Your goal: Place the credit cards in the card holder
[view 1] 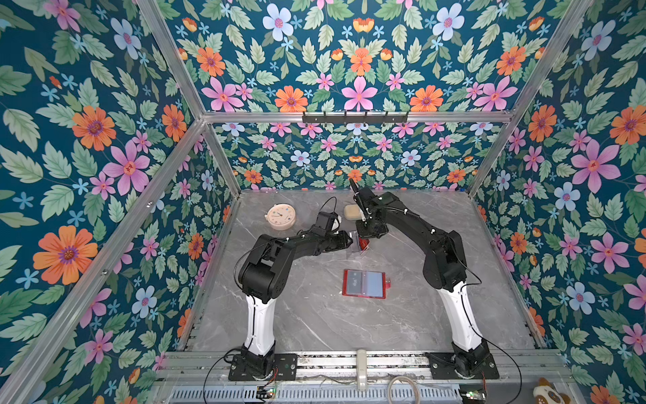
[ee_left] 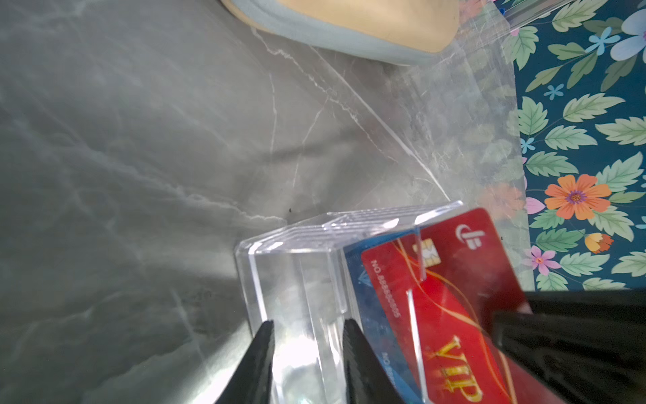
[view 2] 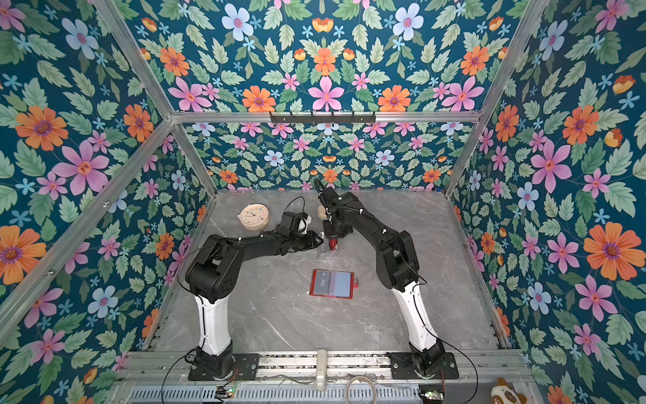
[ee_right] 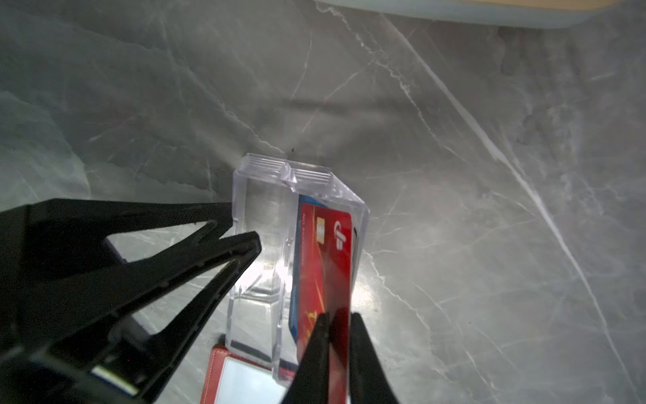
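Note:
A clear acrylic stand point(ee_left: 290, 266) point(ee_right: 258, 210) on the grey table holds upright credit cards: a red VIP card point(ee_left: 447, 280) point(ee_right: 325, 252) in front and a blue card point(ee_left: 363, 290) behind it. My left gripper point(ee_left: 309, 323) point(view 1: 350, 241) is shut on one end of the stand. My right gripper point(ee_right: 339, 316) point(view 1: 363, 239) is shut on the red card's edge, from above. The red card holder point(view 1: 345, 283) point(view 2: 312, 283) lies open and flat nearer the front. Its left sleeve looks grey with a faint "Vip" and its right pale blue.
A round beige clock point(view 1: 280, 217) lies at the back left. A beige oblong case point(view 1: 350, 211) sits just behind the stand, partly under the right arm. Floral walls close in three sides. A plush toy point(view 1: 548, 393) sits outside the front right corner.

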You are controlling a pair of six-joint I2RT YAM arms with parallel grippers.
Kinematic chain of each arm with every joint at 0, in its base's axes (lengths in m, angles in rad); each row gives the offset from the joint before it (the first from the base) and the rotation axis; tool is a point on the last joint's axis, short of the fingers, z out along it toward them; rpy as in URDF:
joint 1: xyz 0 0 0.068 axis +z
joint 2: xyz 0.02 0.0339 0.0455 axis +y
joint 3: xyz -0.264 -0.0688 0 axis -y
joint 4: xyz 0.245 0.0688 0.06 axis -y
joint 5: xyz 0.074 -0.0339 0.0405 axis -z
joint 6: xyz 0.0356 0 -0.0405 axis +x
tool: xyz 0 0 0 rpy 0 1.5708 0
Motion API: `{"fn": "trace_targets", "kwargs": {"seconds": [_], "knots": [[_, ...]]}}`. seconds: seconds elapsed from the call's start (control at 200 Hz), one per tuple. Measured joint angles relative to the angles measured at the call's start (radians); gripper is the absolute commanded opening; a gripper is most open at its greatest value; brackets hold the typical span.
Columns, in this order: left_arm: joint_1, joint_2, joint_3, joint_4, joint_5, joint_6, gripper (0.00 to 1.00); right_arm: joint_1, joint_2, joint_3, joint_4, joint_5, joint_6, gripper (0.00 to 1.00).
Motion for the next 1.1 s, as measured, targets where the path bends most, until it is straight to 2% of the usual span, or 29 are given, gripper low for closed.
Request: {"fn": "trace_targets", "kwargs": {"seconds": [0.315,0.68,0.83,0.94,1.1], "knots": [[-0.002,0.000,-0.008,0.020,0.000,-0.006,0.35,0.003,0.000,0.008,0.000,-0.004,0.000,0.00],[-0.007,-0.017,-0.039,0.041,0.003,-0.048,0.43,0.000,-0.064,-0.073,0.052,-0.028,0.019,0.00],[-0.008,-0.045,-0.050,0.033,0.002,-0.048,0.50,-0.013,-0.158,-0.170,0.107,-0.047,0.024,0.00],[-0.008,-0.084,-0.069,0.035,0.002,-0.044,0.57,-0.033,-0.260,-0.302,0.187,-0.083,0.042,0.00],[-0.008,-0.157,-0.114,0.042,-0.004,-0.025,0.58,-0.062,-0.407,-0.503,0.305,-0.136,0.074,0.00]]}}
